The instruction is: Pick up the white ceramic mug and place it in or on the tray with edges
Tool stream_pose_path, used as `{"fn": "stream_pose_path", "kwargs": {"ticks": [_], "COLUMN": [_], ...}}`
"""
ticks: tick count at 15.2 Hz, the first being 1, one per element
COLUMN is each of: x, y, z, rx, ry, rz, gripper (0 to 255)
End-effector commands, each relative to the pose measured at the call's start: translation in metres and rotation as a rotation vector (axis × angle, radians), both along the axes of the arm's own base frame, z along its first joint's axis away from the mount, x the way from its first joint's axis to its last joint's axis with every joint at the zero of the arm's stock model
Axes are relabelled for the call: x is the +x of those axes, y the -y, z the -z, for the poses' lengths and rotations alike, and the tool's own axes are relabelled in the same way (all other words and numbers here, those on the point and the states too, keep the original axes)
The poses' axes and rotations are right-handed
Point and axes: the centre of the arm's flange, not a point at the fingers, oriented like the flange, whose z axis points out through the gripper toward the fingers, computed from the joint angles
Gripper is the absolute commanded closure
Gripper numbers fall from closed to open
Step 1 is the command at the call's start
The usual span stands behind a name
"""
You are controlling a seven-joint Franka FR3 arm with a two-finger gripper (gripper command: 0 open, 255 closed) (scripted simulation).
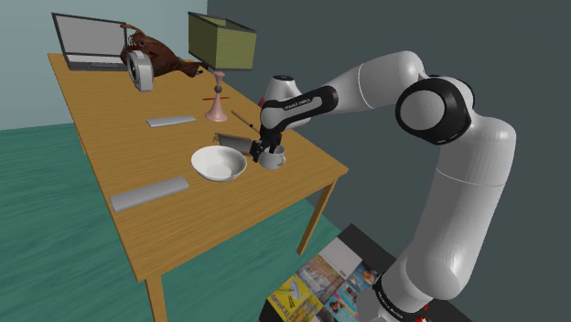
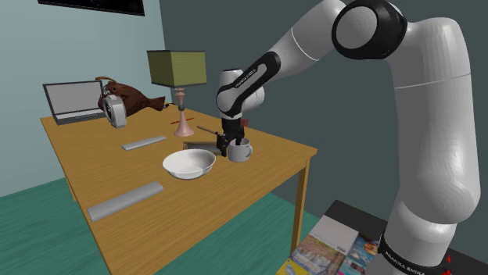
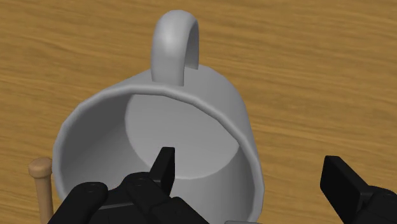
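The white mug (image 1: 272,160) is standing upright on the wooden table (image 1: 192,233), just right of the white bowl (image 1: 218,164) in the shoulder view and close to the table's right edge. The gripper (image 1: 267,146) is pointing straight down onto it with its jaws released. In the wrist view one finger (image 3: 167,167) is sitting inside the cup and the other is waiting outside the wall, so the wall is lying between them. The handle (image 3: 175,44) is lying across the mouth from them, clear of both.

To do this grasp well, I judge the fingers should be pinching the wall squarely, with the pads well below the rim. The lift should be going straight up, so the mug is neither swinging on its thin hold nor knocking the bowl.

Whether either finger is already touching the wall is hard to make out. A dark low-walled piece (image 1: 229,141) just beyond the bowl is probably the tray, but the hand and the bowl are partly covering it. The near grey slab (image 1: 149,193) and the far grey slab (image 1: 171,121) are showing no raised rim. A wooden stick (image 3: 41,181) beside the mug is being cut off by the gripper's body.
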Motion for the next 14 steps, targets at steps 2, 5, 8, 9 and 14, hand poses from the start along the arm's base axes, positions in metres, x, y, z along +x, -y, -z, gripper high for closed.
{"fn": "stream_pose_path", "kwargs": {"ticks": [2, 5, 8, 9, 14], "x": [0.0, 0.0, 0.0, 0.0, 0.0], "y": [-0.0001, -0.0001, -0.0001, -0.0001, -0.0001], "z": [0.0009, 0.0008, 0.0008, 0.0008, 0.0008], "rx": [0.0, 0.0, 0.0, 0.0, 0.0], "ry": [0.0, 0.0, 0.0, 0.0, 0.0], "rz": [0.0, 0.0, 0.0, 0.0, 0.0], "gripper": [0, 0, 255, 255, 255]}}
